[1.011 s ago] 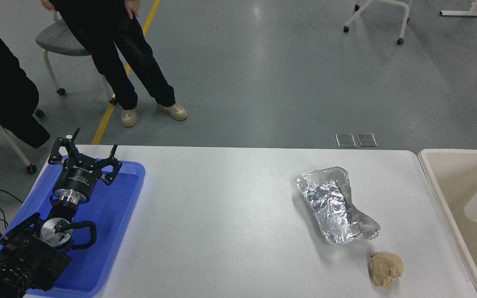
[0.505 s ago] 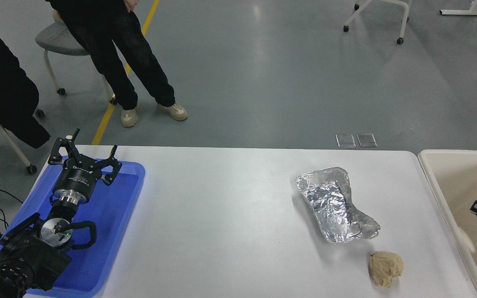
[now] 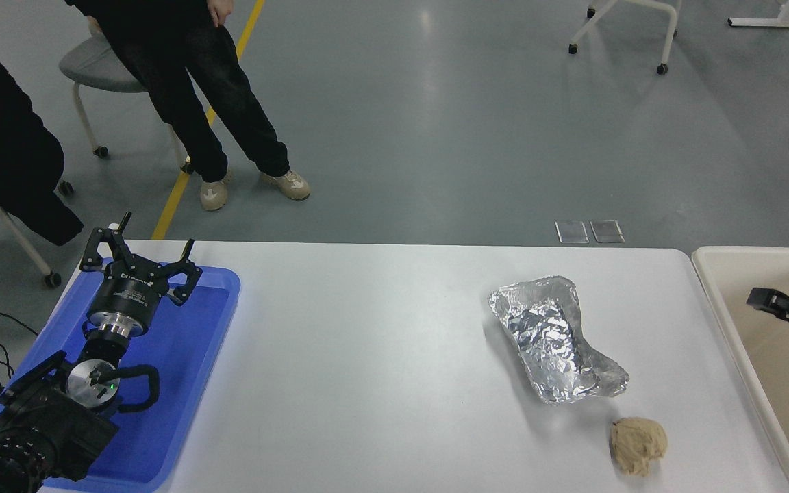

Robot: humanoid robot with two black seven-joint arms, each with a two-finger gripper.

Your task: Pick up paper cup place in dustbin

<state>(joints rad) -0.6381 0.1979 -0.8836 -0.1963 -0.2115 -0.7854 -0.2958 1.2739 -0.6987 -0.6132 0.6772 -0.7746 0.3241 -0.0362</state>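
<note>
The beige dustbin (image 3: 729,337) stands at the table's right end, cut off by the picture's edge. My right gripper (image 3: 763,300) reaches in from the right edge and hangs over the bin's inside, with only its tip showing. The paper cup is out of view; nothing shows in the part of the bin that I can see. My left gripper (image 3: 138,252) is parked open over the blue tray (image 3: 192,356) at the lower left.
Crinkled silver foil (image 3: 553,337) lies right of the table's middle, with a crumpled tan paper ball (image 3: 637,445) in front of it. A person's legs (image 3: 230,116) and two chairs are on the floor beyond the far edge.
A second ago the right gripper held the cup above the bin. The cup then dropped away as a pale blur, and the gripper has risen toward the bin's far side.
</note>
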